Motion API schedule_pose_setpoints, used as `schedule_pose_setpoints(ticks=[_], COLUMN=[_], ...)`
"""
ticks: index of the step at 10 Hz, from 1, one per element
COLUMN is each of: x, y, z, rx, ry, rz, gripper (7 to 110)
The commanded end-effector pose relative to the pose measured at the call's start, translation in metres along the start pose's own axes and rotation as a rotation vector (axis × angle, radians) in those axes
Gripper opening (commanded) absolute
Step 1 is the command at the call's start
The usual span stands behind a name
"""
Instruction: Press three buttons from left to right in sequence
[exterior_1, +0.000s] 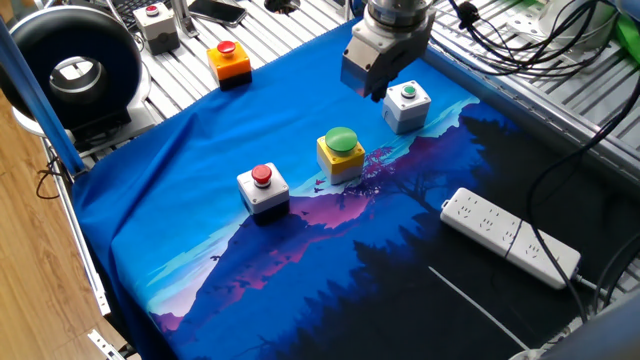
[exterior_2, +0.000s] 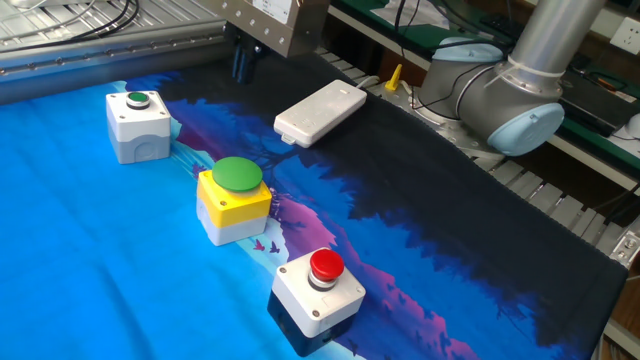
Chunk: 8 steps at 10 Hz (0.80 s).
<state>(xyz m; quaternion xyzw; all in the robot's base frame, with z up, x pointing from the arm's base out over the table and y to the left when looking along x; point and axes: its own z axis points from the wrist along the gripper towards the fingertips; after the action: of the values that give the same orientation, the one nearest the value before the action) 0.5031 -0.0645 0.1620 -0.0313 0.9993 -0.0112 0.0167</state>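
Observation:
Three button boxes stand in a diagonal row on the blue cloth. The white box with a small red button (exterior_1: 262, 187) (exterior_2: 318, 290) is at the left. The yellow box with a large green dome (exterior_1: 340, 153) (exterior_2: 235, 198) is in the middle. The grey-white box with a small green button (exterior_1: 406, 105) (exterior_2: 138, 124) is at the right. My gripper (exterior_1: 372, 90) (exterior_2: 240, 68) hangs above the cloth just left of and behind the grey-white box, touching nothing. No view shows its fingertips clearly.
An orange box with a red button (exterior_1: 229, 60) and a grey box with a red button (exterior_1: 156, 24) stand off the cloth at the back left. A white power strip (exterior_1: 510, 237) (exterior_2: 320, 111) lies on the dark part of the cloth. A black round device (exterior_1: 75, 70) sits far left.

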Motion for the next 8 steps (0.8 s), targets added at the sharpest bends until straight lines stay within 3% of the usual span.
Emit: schedule_pose_setpoints(ticks=[1, 2, 3, 4, 6, 8], x=[-0.009, 0.002, 0.013, 0.016, -0.004, -0.018], y=[0.027, 0.032, 0.031, 0.029, 0.05, 0.045], z=[-0.003, -0.003, -0.004, -0.004, -0.006, -0.006], rx=[-0.111, -0.131, -0.124, -0.11, -0.205, -0.194], ry=[-0.031, 0.016, 0.064, 0.079, 0.015, -0.037], rz=[0.049, 0.104, 0.169, 0.23, 0.299, 0.384], gripper=[7, 7, 7, 7, 7, 7])
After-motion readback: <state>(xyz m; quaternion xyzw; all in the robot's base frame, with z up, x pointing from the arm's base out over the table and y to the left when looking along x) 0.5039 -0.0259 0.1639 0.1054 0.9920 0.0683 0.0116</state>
